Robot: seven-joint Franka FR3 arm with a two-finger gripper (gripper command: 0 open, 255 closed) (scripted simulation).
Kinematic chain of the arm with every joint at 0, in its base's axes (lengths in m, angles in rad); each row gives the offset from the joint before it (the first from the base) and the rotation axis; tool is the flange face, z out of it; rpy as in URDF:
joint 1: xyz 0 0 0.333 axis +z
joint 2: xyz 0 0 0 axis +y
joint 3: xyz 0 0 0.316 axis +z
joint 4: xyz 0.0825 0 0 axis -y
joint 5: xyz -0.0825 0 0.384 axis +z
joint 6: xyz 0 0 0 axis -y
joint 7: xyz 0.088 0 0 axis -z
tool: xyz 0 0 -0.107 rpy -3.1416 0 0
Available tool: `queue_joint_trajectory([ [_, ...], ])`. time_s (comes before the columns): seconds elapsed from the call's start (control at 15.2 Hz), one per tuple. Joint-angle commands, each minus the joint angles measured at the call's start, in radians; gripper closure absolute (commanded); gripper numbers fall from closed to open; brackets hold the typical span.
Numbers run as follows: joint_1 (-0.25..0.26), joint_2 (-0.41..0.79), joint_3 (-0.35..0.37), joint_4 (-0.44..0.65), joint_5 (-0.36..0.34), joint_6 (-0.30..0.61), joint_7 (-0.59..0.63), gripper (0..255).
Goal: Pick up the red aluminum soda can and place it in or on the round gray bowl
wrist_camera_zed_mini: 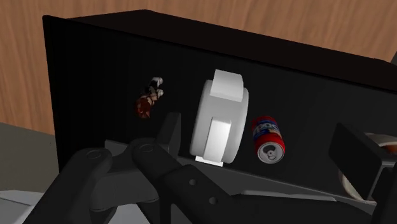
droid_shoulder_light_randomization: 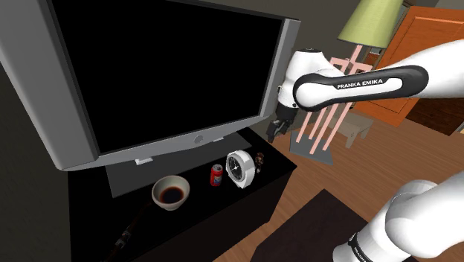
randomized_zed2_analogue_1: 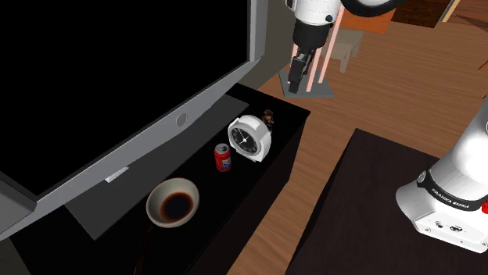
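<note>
**Red can untouched, the whole job ahead**

Shoulder view: the red can [droid_shoulder_light_randomization: 216, 176] stands upright on the black cabinet [droid_shoulder_light_randomization: 223, 219] under the television [droid_shoulder_light_randomization: 163, 74], between the bowl [droid_shoulder_light_randomization: 156, 195] and a white clock [droid_shoulder_light_randomization: 239, 165]. The bowl is pale with a dark inside and sits apart from the can, toward this view's left. The gripper [droid_shoulder_light_randomization: 275, 130] hangs in the air beyond the cabinet's far end, well above the can and carrying nothing.

Second exterior view: the can [randomized_zed2_analogue_1: 223, 158] is just beside the clock [randomized_zed2_analogue_1: 249, 139], and the bowl [randomized_zed2_analogue_1: 154, 199] lies nearer the camera with something dark in it. A small brown figure [randomized_zed2_analogue_1: 268, 118] stands behind the clock. The gripper [randomized_zed2_analogue_1: 296, 82] is high over the floor past the cabinet [randomized_zed2_analogue_1: 262, 187], well apart from the can.

Wrist view: the two black fingers [wrist_camera_zed_mini: 353, 156] stand wide apart with nothing between them. Far below, the can [wrist_camera_zed_mini: 268, 140] shows its top next to the clock [wrist_camera_zed_mini: 219, 118].

As I judge it, no step is done. The reach, the grasp, the lift and the carry to the bowl all remain, and the nearby clock leaves little room on one side.
</note>
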Motion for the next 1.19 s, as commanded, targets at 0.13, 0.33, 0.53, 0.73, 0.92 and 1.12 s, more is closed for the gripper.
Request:
queue_joint_trajectory([
  [0.13, 0.006, 0.143, 0.022, 0.03, -0.001, 0.105, 0.04, 0],
  [0.33, 0.01, 0.256, 0.033, 0.068, -0.008, 0.173, 0.067, 0],
  [0.53, 0.016, 0.371, 0.042, 0.119, -0.019, 0.231, 0.096, 0],
  [0.73, 0.024, 0.488, 0.048, 0.18, -0.033, 0.278, 0.123, 0],
  [0.92, 0.035, 0.605, 0.048, 0.253, -0.048, 0.316, 0.149, 0],
  [1.12, 0.05, 0.722, 0.046, 0.336, -0.06, 0.343, 0.172, 0],
])
